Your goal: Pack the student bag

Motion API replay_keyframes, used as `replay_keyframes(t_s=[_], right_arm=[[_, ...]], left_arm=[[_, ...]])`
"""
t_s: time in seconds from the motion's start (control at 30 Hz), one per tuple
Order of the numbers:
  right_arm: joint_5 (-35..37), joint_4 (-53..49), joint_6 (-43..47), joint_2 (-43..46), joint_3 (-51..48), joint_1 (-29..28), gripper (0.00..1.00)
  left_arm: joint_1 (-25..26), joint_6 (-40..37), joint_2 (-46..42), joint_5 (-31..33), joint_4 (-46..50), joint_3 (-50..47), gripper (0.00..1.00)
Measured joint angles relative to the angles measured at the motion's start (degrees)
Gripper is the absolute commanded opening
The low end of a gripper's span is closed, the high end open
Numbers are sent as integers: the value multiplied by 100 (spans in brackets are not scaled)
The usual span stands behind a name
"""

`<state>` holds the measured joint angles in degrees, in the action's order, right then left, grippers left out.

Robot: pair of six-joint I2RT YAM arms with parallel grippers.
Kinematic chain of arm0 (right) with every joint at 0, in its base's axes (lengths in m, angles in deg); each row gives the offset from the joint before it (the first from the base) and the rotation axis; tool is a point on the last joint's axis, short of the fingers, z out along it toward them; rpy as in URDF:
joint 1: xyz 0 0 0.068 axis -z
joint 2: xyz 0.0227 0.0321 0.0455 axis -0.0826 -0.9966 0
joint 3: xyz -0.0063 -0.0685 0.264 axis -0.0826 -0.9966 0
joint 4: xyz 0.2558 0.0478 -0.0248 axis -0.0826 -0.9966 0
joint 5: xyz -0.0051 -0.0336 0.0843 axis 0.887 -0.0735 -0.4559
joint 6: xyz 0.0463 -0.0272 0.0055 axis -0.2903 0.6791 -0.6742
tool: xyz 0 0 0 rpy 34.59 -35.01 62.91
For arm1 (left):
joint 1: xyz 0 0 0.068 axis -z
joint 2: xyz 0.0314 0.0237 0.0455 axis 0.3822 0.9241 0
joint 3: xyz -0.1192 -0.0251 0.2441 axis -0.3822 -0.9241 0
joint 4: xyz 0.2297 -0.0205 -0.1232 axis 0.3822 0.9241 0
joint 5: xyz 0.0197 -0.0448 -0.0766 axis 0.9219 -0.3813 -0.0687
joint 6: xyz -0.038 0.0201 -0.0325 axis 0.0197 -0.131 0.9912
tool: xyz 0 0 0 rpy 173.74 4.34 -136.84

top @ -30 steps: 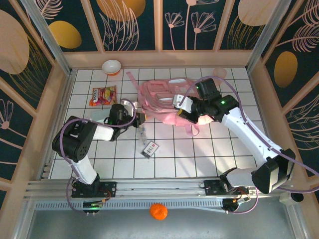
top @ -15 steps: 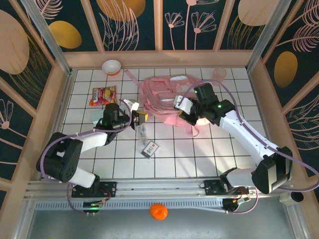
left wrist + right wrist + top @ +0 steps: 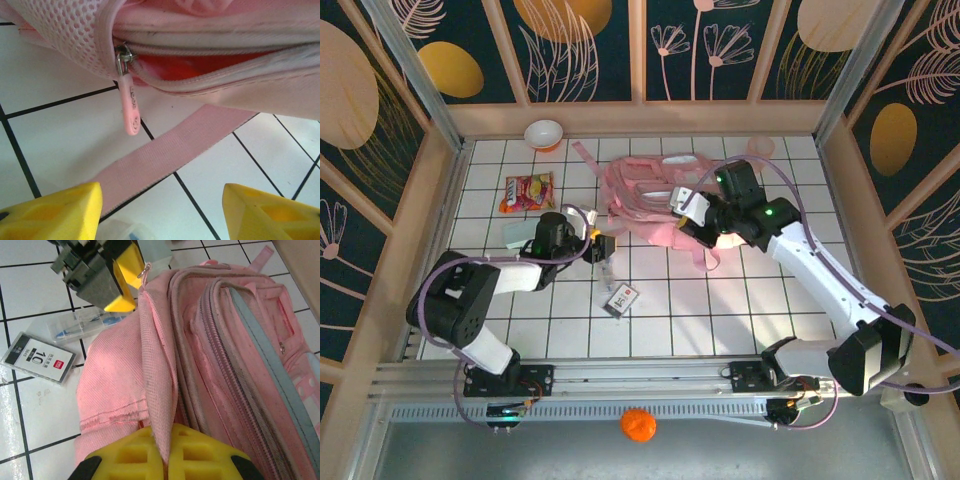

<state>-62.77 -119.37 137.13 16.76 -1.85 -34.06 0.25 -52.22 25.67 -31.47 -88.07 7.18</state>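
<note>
The student bag [image 3: 642,192] is a large pink backpack lying at the back middle of the tiled table. Its zipper is partly open, and red lining shows behind the pink zipper pull [image 3: 129,102] that hangs free. My left gripper [image 3: 160,200] stands open just short of the pull, over a pink strap [image 3: 165,160], holding nothing. From above, the left gripper [image 3: 603,243] sits at the bag's left lower corner. My right gripper [image 3: 167,445] is shut on a fold of the bag's [image 3: 225,340] mesh fabric. From above, the right gripper [image 3: 692,215] is at the bag's right side.
A numbered card [image 3: 622,298] and a clear pencil case [image 3: 606,265] lie in front of the bag. A snack packet [image 3: 527,190] and a bowl [image 3: 543,133] are at the back left. A small pink cup [image 3: 760,146] is at the back right. An orange ball [image 3: 637,424] lies beyond the near rail.
The left gripper has come open at the bag's zipper end, and the left arm's elbow has shifted. The right gripper keeps its hold on the bag fabric.
</note>
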Motion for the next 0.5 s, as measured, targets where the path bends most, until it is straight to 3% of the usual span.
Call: replay_keyframes(t_s=[0.2,0.5], right_arm=[[-61,-186,116,-2,109,4,0],[-131,-385,140,0,262,4,0]], left_arm=[[0,-256,358,2,-717,4,67],[0,-354,1025,7,-1554,90,57]])
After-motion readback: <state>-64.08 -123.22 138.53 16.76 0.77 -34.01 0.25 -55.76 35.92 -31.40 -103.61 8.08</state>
